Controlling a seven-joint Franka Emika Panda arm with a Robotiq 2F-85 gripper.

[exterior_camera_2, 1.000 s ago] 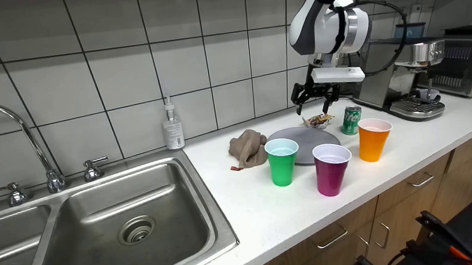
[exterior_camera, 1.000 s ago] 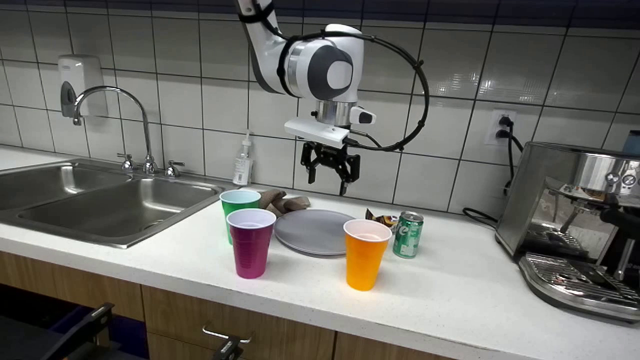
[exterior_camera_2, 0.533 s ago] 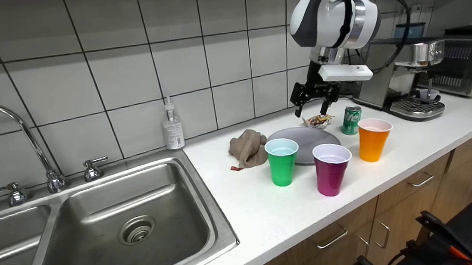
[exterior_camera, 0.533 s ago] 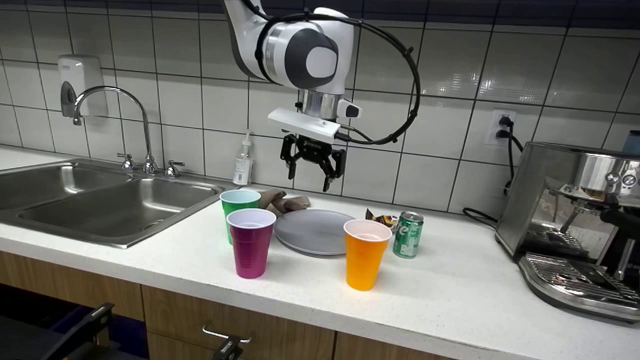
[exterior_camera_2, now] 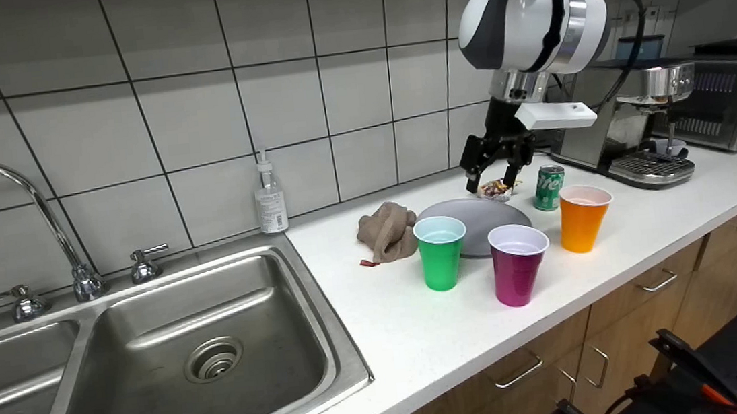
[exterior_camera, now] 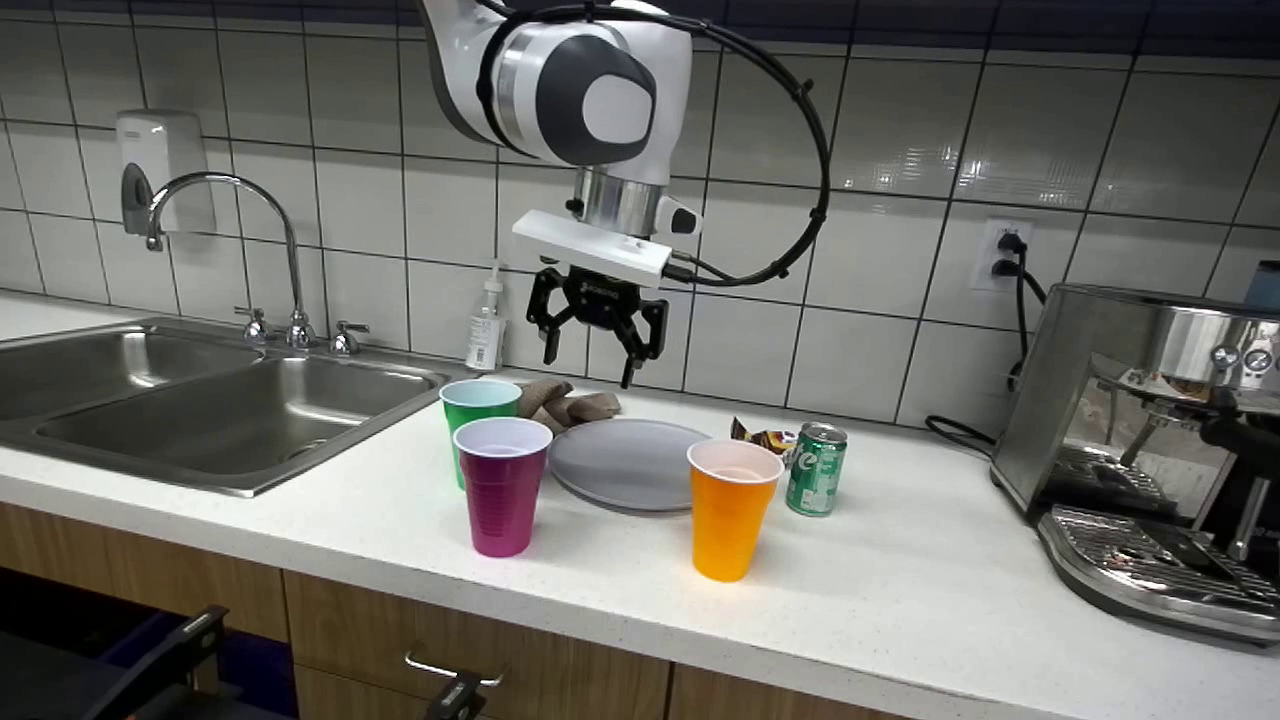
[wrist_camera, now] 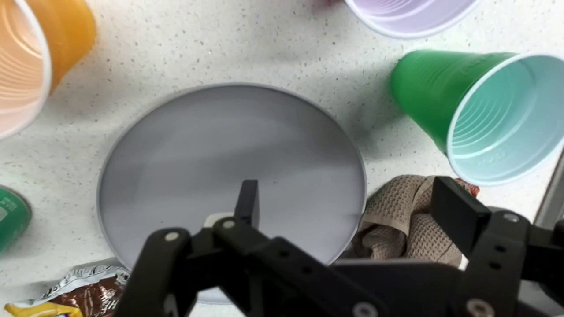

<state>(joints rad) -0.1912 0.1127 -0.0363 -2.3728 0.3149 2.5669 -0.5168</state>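
Lying flat on the white, speckled bench, the grey plate is round, smooth and matte, with a narrow rim and a soft band of shadow across it. The jaws hang above it, released and spread wide, well apart from the bench; seen from the wrist, one jaw overlaps the plate and the other the crumpled brown cloth just beside it. In that view the jaws and their linkage cover the plate's lower part, and a small pale patch by one fingertip is hard to make out. Around the plate stand an upright green cup, purple cup and orange cup, the first two hiding some of its edge in an exterior view. Near it are a green can, its lettering only partly legible, and a crumpled wrapper. The wrist view cuts off the orange cup and the can at its left, the purple cup at the top and the wrapper at the bottom. Farther out, a steel sink and a coffee machine run past the edges of an exterior view.
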